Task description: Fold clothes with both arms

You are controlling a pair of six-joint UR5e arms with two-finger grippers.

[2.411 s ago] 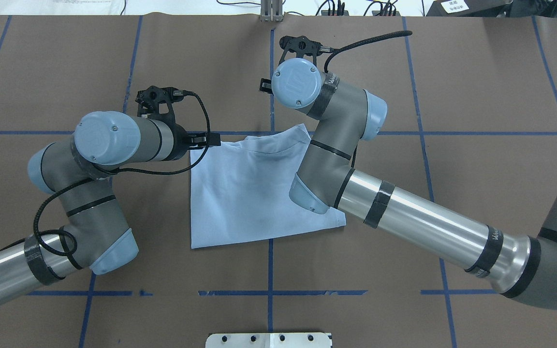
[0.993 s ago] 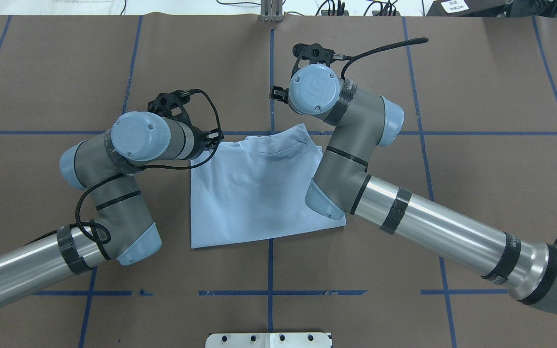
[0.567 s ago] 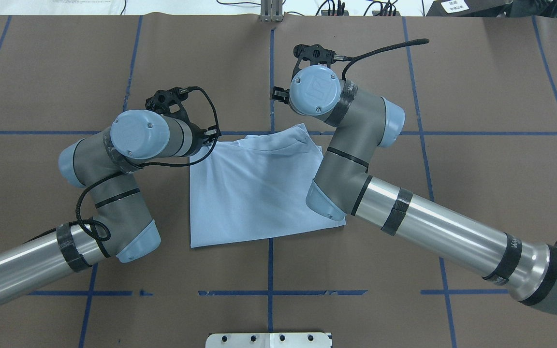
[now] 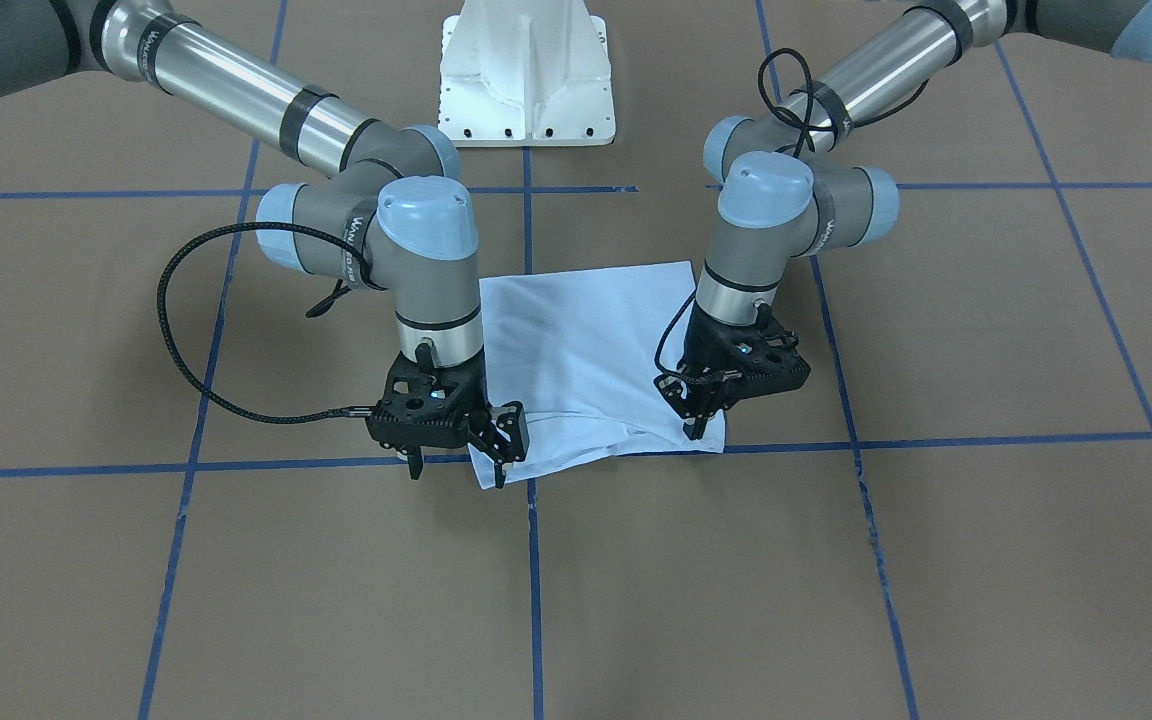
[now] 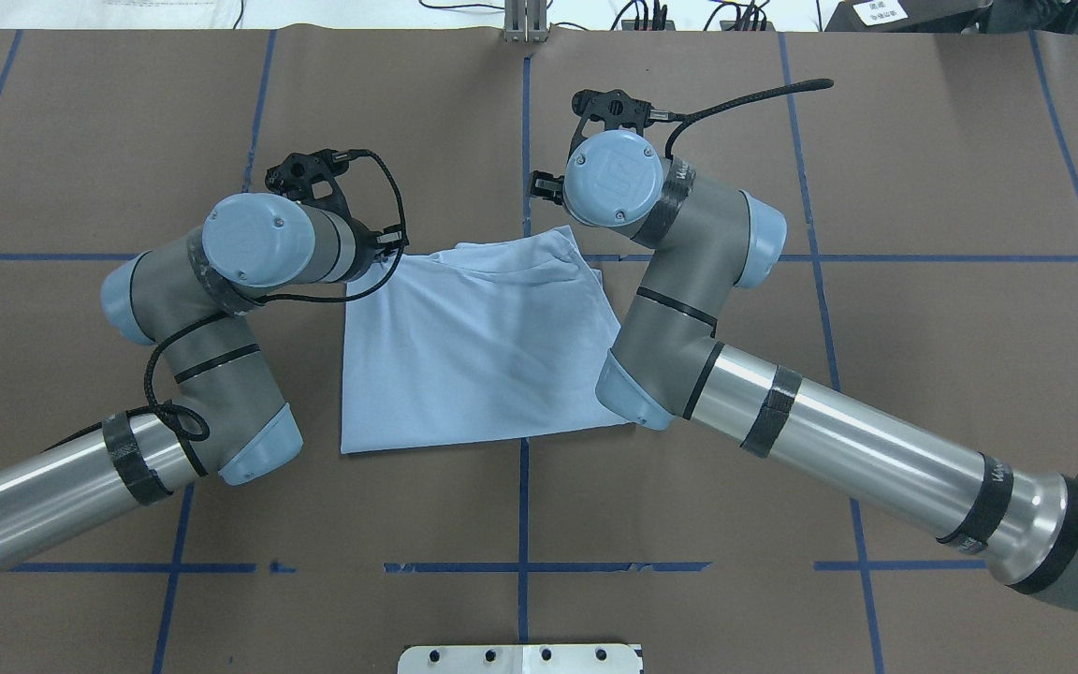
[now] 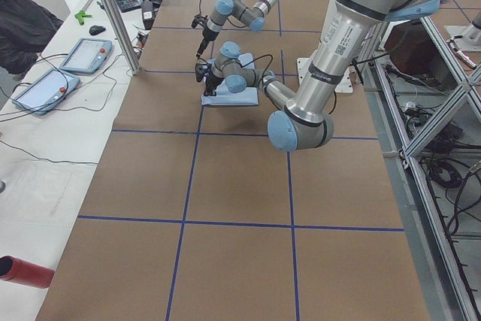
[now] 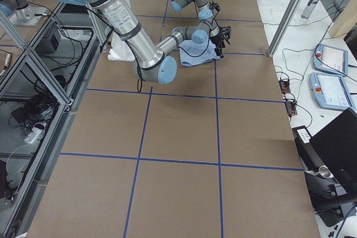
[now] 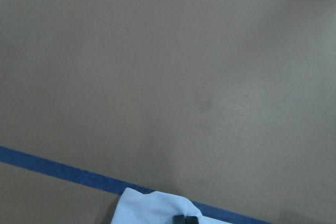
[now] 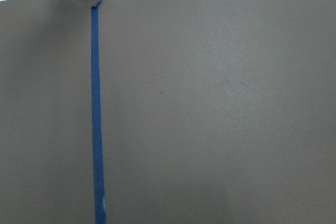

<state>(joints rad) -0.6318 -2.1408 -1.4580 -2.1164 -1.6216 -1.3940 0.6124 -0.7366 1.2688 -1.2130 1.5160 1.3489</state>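
1. The left arm (image 5: 221, 374) has lowered toward the tabletop and closed its gripper over the last second. The right arm (image 5: 689, 309) has barely shifted.
2. The shirt (image 5: 473, 356) lies flat as a part-folded rough rectangle at mid-tabletop, well clear of every edge. It has slid as one piece toward the left edge and slightly toward the far edge, so its collar side now crosses the tape line (image 5: 876, 257). No new layer has been turned over, so this looks like a repositioning drag and not a fold.
3. The left gripper (image 4: 698, 425) is clamped on the shirt's far left corner. The wrist view shows its tips together on the cloth, and it evidently did the pulling.
4. The right gripper (image 4: 458, 465) stands wide at the far right corner and holds nothing. It probably has to close there before both arms can lift the far edge together.
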